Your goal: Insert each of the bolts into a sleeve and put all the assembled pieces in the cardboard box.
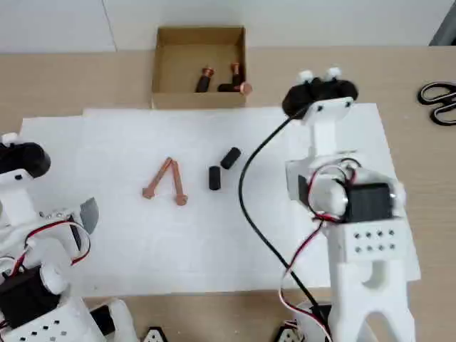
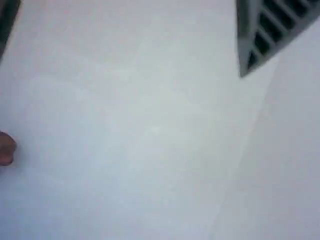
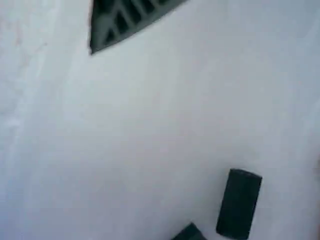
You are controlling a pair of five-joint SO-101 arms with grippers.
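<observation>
Surface: pale wood surface with a white paper sheet (image 1: 214, 242) spread over its middle; a cardboard box (image 1: 199, 100) stands just past the sheet's far edge.
Progress: assembled pieces (image 1: 205, 78) already lie in the box; by my count two pairs remain loose.
Bolts: first bolt (image 1: 157, 178) and second bolt (image 1: 177, 184) lie on the sheet in a V, tips together.
Sleeves: near sleeve (image 1: 214, 178) and far sleeve (image 1: 230, 158) lie just beside each other, a little apart from the bolts, toward the right arm.
Left hand (image 2: 265, 35): low over bare paper, a bolt head at the view's edge; cannot tell whether clenched or released.
Right hand (image 3: 130, 17): over the sheet with both sleeves close by; state likewise cannot be told.
Risk one: sleeves are round and may roll off line if nudged rather than gripped squarely.
Risk two: the bolts' tips meet, so lifting one may drag the other.
Risk three: black cable (image 1: 249, 185) hangs beside the sleeves and could sweep them during a swing.
Risk four: the box's front wall may catch a piece carried too low.
Open room: wide bare paper in front of the parts; scissors (image 1: 438, 102) lie well apart at the surface's edge.
</observation>
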